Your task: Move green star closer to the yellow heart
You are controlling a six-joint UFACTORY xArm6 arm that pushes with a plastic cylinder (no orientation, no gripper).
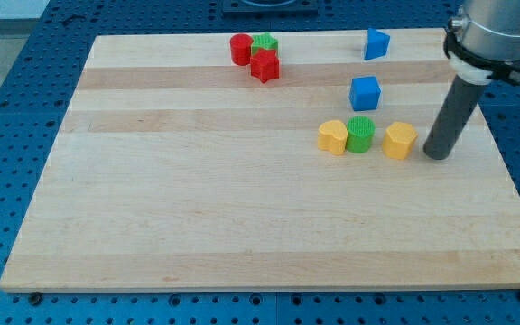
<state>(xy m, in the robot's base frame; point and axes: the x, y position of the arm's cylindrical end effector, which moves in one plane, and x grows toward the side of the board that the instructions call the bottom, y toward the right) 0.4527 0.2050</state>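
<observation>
The green star [265, 42] sits near the view's top, wedged between a red cylinder [240, 49] on its left and a red block [264, 66] just below it. The yellow heart [332, 137] lies right of centre, touching a green cylinder [360, 134] on its right. My tip [436, 155] rests on the board at the view's right, just right of a yellow block [400, 140] and far from the green star.
A blue cube [365, 93] sits just above the green cylinder. A blue triangle [376, 43] lies near the board's top edge. The wooden board [197, 199] ends close to my tip on the right.
</observation>
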